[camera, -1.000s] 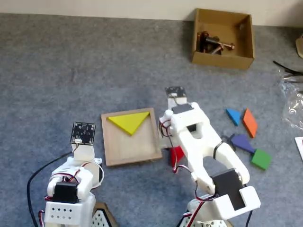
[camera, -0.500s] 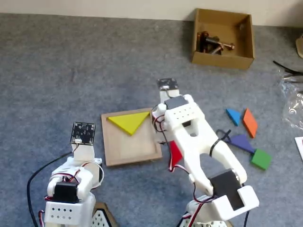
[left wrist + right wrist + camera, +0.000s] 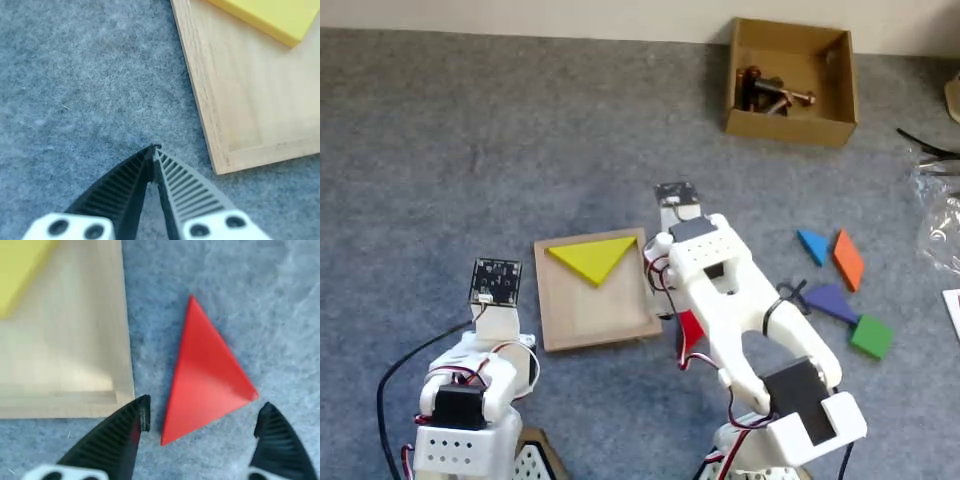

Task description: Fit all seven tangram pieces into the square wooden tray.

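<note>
Right gripper (image 3: pixel 204 414) is held with its jaws spread wide on either side of the red triangle (image 3: pixel 205 375), which is laid flat on the grey carpet (image 3: pixel 260 295) just beside the wooden tray (image 3: pixel 65 340). Left gripper (image 3: pixel 152 150) is seen closed over carpet near a tray corner. One yellow triangle (image 3: pixel 592 257) is seated in the tray along one edge.

The square wooden tray (image 3: pixel 582 325) lies flat and holds one piece: a large yellow triangle (image 3: pixel 592 257) along its 12 o'clock side, apex toward 6. A red triangle (image 3: pixel 205 375) lies flat just outside the tray's 4 o'clock corner. Well apart toward 3 o'clock lies a cluster of four pieces: blue triangle (image 3: pixel 811 245), orange parallelogram (image 3: pixel 848 259), purple triangle (image 3: pixel 832 300), green square (image 3: pixel 871 336).
</note>
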Robot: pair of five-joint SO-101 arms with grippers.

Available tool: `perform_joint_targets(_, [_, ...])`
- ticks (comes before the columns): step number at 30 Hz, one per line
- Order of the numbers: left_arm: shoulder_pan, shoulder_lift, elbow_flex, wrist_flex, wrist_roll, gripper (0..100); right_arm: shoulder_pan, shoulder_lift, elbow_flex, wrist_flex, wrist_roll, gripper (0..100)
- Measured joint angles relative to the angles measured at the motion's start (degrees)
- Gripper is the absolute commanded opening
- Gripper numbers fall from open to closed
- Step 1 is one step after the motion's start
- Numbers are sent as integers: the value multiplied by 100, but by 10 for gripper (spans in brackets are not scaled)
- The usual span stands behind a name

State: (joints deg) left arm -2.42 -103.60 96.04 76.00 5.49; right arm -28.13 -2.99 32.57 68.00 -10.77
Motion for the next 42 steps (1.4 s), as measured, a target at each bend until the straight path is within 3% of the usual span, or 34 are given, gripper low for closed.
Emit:
perform_joint_targets(21, [0, 0, 0, 0, 0, 5, 413, 0, 545, -765, 246, 324])
perform_joint_targets(27, [0, 0, 0, 0, 0, 5, 431, 0, 607, -914, 255, 245])
perform_joint_targets(40, [0, 0, 0, 0, 0, 5, 448, -18, 835, -1231, 264, 239])
perform_joint_targets(42, [0, 0, 0, 0, 0, 5, 448, -18, 835, -1231, 264, 200])
